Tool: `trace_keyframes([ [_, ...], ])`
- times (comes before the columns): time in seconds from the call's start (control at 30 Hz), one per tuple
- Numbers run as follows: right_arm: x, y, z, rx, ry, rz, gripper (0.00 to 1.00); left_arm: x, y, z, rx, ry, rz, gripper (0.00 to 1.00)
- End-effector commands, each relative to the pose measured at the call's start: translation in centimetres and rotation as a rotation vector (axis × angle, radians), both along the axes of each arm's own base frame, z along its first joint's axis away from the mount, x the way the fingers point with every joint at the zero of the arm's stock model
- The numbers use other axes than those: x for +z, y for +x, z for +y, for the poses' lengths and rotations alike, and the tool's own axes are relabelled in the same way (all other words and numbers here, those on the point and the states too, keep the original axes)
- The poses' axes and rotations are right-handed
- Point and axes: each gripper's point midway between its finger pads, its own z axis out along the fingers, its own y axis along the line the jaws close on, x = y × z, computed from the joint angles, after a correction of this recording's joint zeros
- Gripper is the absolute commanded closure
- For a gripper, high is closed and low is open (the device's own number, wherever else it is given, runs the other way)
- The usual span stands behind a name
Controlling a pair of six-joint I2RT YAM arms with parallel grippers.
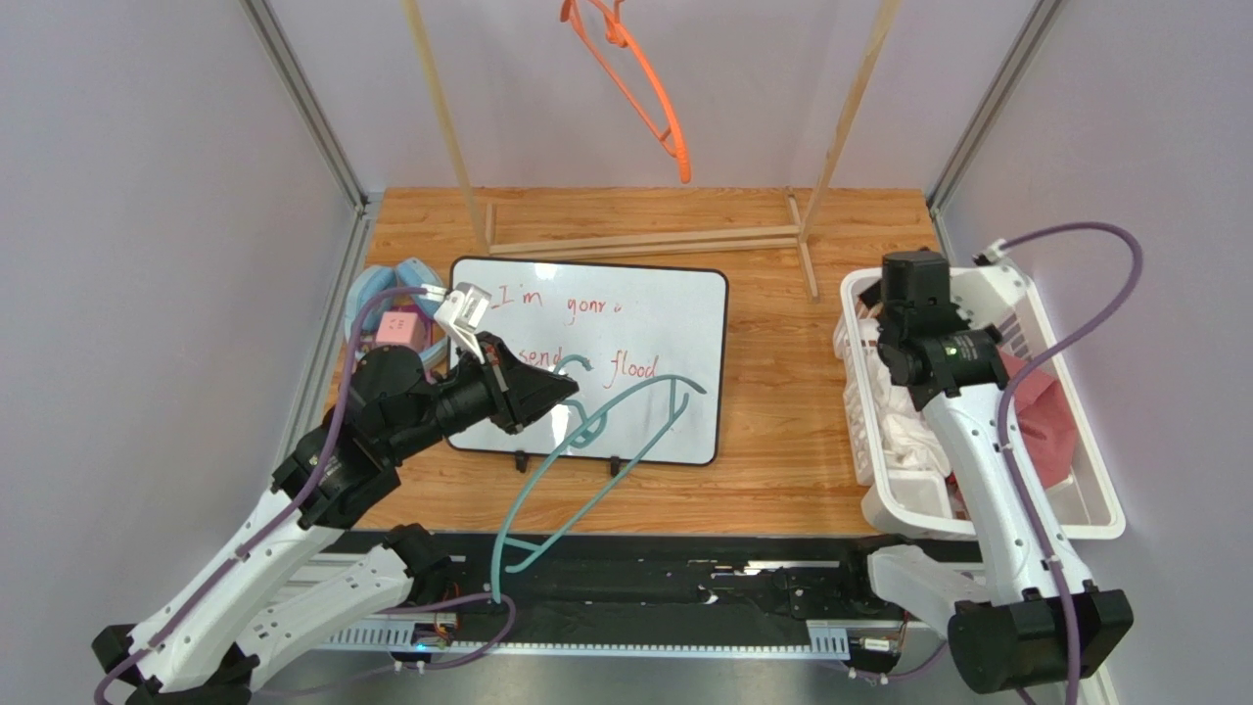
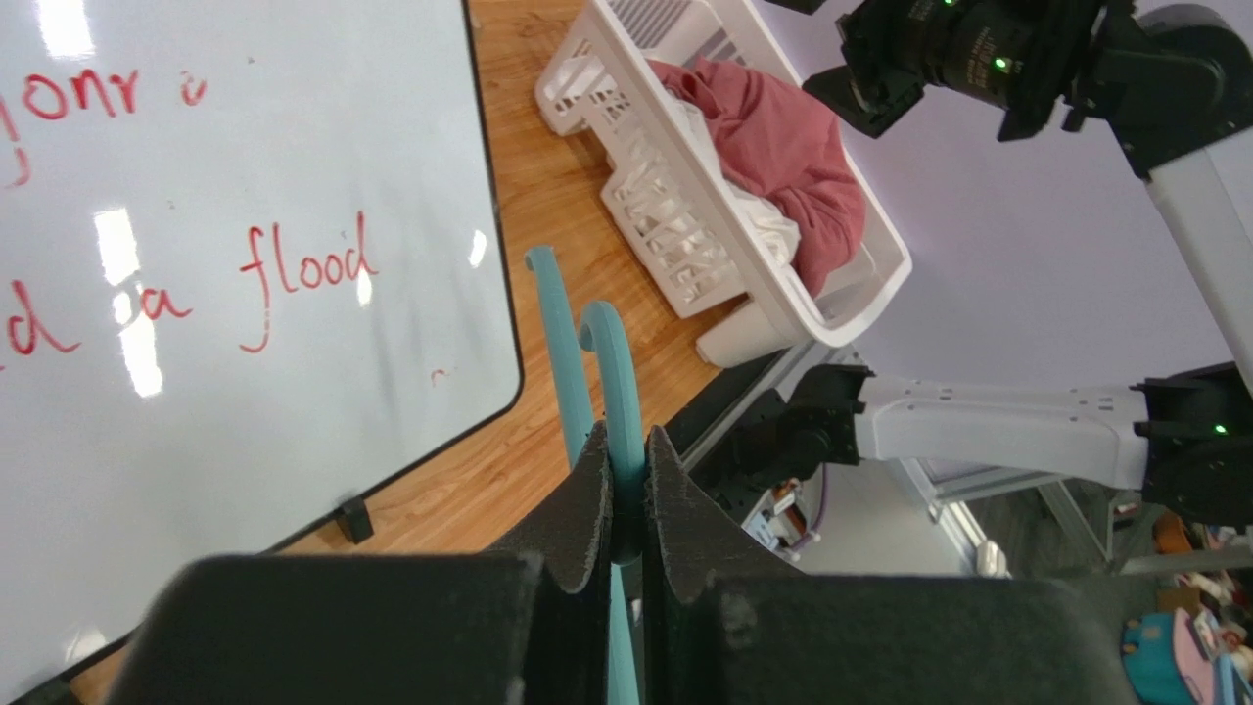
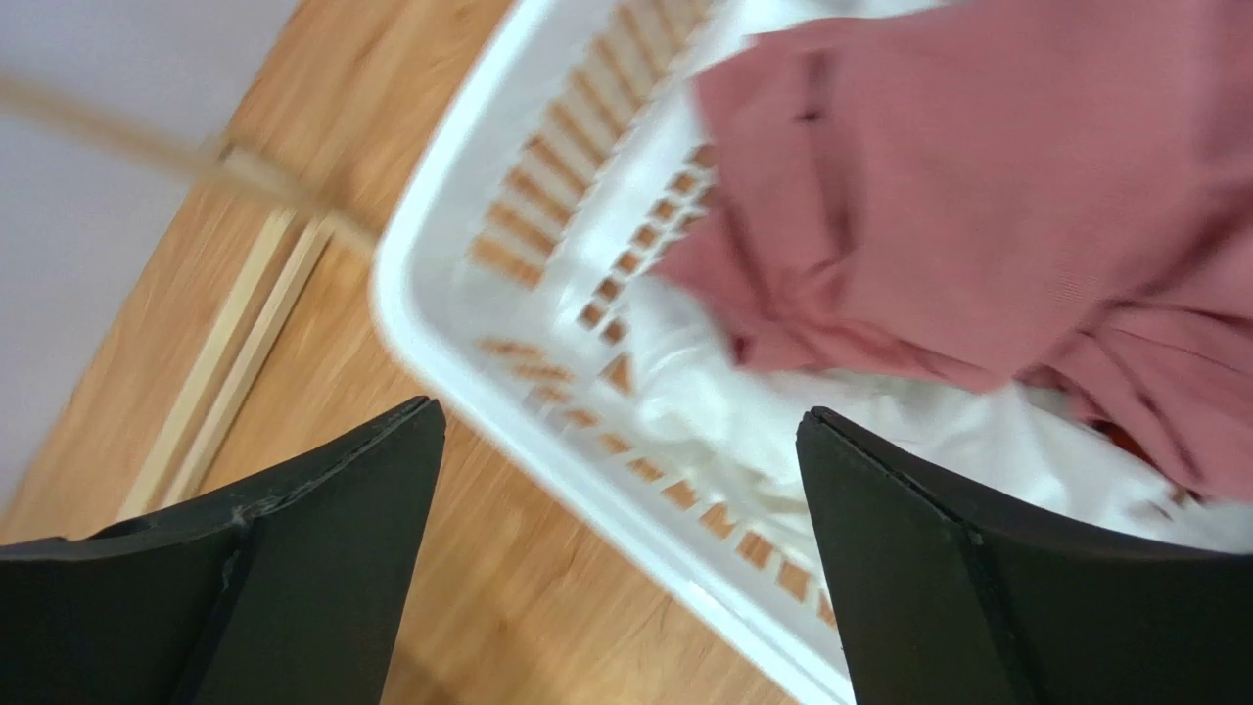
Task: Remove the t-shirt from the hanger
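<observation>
A bare teal hanger hangs over the whiteboard and the table's front edge. My left gripper is shut on it near the hook; in the left wrist view the pads pinch the teal rod. The pink t-shirt lies crumpled in the white basket on top of white cloth, and also shows in the left wrist view and the right wrist view. My right gripper is open and empty, above the basket's left rim.
A whiteboard with red writing lies in the middle of the wooden table. A wooden rack stands at the back, with an orange hanger hanging from it. Blue and pink items sit at the left edge.
</observation>
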Motion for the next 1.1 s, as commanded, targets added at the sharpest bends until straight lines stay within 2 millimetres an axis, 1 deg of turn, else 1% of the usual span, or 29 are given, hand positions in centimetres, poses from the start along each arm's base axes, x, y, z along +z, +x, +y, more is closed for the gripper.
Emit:
trace_keyframes([
  [0.0, 2.4, 3.2, 7.8, 0.541, -0.206, 0.000, 0.03, 1.8, 1.7, 1.5, 0.136, -0.031, -0.029, 1.00],
  [0.03, 3.1, 3.7, 11.7, 0.706, -0.207, -0.062, 0.03, 2.0, 1.8, 1.7, 0.154, -0.031, -0.035, 1.00],
  [0.07, 2.8, 3.3, 15.3, 0.894, -0.177, -0.086, 0.00, 1.9, 2.4, 2.3, 0.200, -0.026, -0.031, 1.00],
  [0.1, 2.4, 2.5, 17.6, 1.031, -0.196, -0.094, 0.00, 1.9, 2.7, 2.7, 0.231, -0.034, -0.023, 1.00],
  [0.13, 3.2, 2.0, 21.0, 1.166, -0.187, -0.163, 0.00, 1.9, 2.9, 3.0, 0.256, -0.037, -0.020, 1.00],
  [0.17, 3.4, 0.3, 24.6, 1.363, -0.120, -0.206, 0.00, 1.9, 3.4, 3.7, 0.306, -0.040, -0.020, 1.00],
  [0.2, 3.2, -0.8, 26.6, 1.471, -0.087, -0.215, 0.00, 1.9, 3.7, 3.9, 0.331, -0.047, -0.013, 1.00],
  [0.23, 3.9, -2.5, 29.1, 1.586, -0.064, -0.246, 0.00, 2.0, 3.9, 4.2, 0.353, -0.053, -0.012, 1.00],
  [0.27, 4.1, -4.0, 30.8, 1.677, -0.037, -0.258, 0.00, 2.2, 4.3, 4.8, 0.392, -0.057, -0.020, 1.00],
  [0.3, 4.1, -5.0, 32.1, 1.732, -0.035, -0.261, 0.00, 2.4, 4.4, 5.1, 0.406, -0.060, -0.024, 1.00],
  [0.33, 5.1, -7.4, 34.3, 1.833, -0.052, -0.289, 0.00, 2.8, 4.5, 5.3, 0.420, -0.070, -0.033, 1.00],
  [0.37, 5.4, -8.2, 35.1, 1.859, -0.077, -0.289, 0.00, 3.1, 4.7, 5.7, 0.442, -0.079, -0.041, 1.00],
  [0.4, 5.2, -9.0, 36.2, 1.898, -0.096, -0.274, 0.00, 3.5, 4.7, 5.9, 0.455, -0.094, -0.045, 1.00],
  [0.43, 5.4, -11.6, 37.8, 1.989, -0.127, -0.274, 0.00, 3.9, 4.8, 6.1, 0.466, -0.105, -0.054, 1.00],
  [0.47, 6.8, -11.9, 38.4, 1.979, -0.172, -0.302, 0.00, 4.4, 4.9, 6.5, 0.485, -0.119, -0.066, 1.00],
  [0.5, 6.8, -12.7, 39.4, 2.002, -0.198, -0.295, 0.00, 4.6, 4.9, 6.7, 0.498, -0.129, -0.067, 1.00],
  [0.53, 6.9, -14.8, 40.6, 2.060, -0.228, -0.304, 0.00, 5.4, 4.9, 7.1, 0.511, -0.145, -0.075, 1.00],
  [0.57, 8.1, -15.1, 40.9, 2.059, -0.279, -0.336, 0.00, 5.7, 5.1, 7.6, 0.542, -0.149, -0.079, 1.00],
  [0.6, 7.9, -15.8, 41.7, 2.088, -0.302, -0.327, 0.00, 6.0, 5.2, 8.0, 0.563, -0.160, -0.071, 1.00],
  [0.63, 8.0, -17.1, 42.3, 2.107, -0.330, -0.329, 0.00, 7.0, 5.2, 8.5, 0.587, -0.179, -0.074, 1.00],
  [0.67, 8.9, -17.3, 42.6, 2.104, -0.358, -0.354, 0.00, 6.7, 5.7, 9.2, 0.637, -0.161, -0.061, 1.00],
  [0.7, 8.7, -17.9, 43.1, 2.121, -0.361, -0.350, 0.00, 7.0, 5.9, 9.4, 0.656, -0.159, -0.060, 1.00],
  [0.73, 8.9, -19.1, 43.8, 2.164, -0.392, -0.380, 0.00, 8.0, 5.9, 9.8, 0.673, -0.169, -0.069, 1.00],
  [0.77, 8.9, -19.2, 44.0, 2.160, -0.417, -0.384, 0.00, 7.5, 6.4, 10.0, 0.702, -0.133, -0.055, 1.00],
  [0.83, 8.6, -19.5, 44.9, 2.169, -0.462, -0.375, 0.00, 8.0, 7.1, 10.2, 0.737, -0.112, -0.055, 1.00],
  [0.9, 7.8, -18.6, 45.2, 2.122, -0.524, -0.335, 0.00, 7.9, 7.6, 10.3, 0.760, -0.088, -0.048, 1.00],
  [0.93, 7.5, -18.5, 45.2, 2.109, -0.545, -0.318, 0.00, 8.3, 7.7, 10.4, 0.768, -0.087, -0.051, 1.00],
  [0.97, 7.2, -17.8, 45.1, 2.074, -0.579, -0.298, 0.00, 8.0, 8.1, 10.3, 0.778, -0.071, -0.045, 1.00],
  [1.07, 6.4, -17.2, 45.2, 2.032, -0.654, -0.267, 0.00, 8.0, 8.7, 10.1, 0.799, -0.054, -0.048, 1.00],
])
